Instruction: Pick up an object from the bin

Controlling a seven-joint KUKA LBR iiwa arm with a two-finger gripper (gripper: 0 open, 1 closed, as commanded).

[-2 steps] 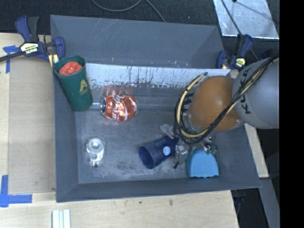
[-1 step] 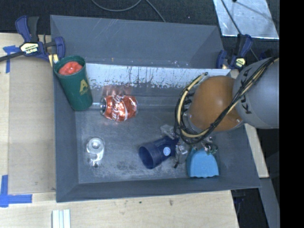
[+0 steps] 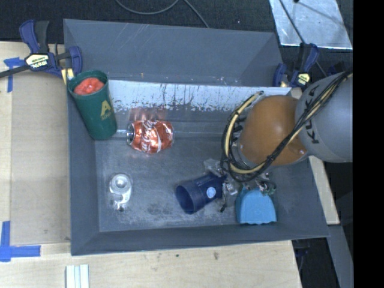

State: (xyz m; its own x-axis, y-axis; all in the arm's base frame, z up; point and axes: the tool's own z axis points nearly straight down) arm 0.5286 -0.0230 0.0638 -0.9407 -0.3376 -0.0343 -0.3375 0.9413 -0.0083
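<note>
1 green cup (image 3: pixel 95 105), "A" | can (image 3: pixel 151 135), poss. Coke | pincer (image 3: pixel 225 188) nr navy cup (image 3: pixel 197 195)

Positions read from the centre of the bin (image 3: pixel 180 53) floor. Upright cup (image 3: pixel 96 110): 10 o'clock, in the corner, with a lump (image 3: pixel 90 86) inside it. Can (image 3: pixel 151 135): near that cup, at its 4 o'clock. Bottle (image 3: pixel 120 188): 8 o'clock, apart. Tipped cup (image 3: pixel 195 197): 6 o'clock. Gripper (image 3: pixel 227 188): at its 3 o'clock. Block (image 3: pixel 256 207): 4 o'clock, just beside the gripper.
</note>
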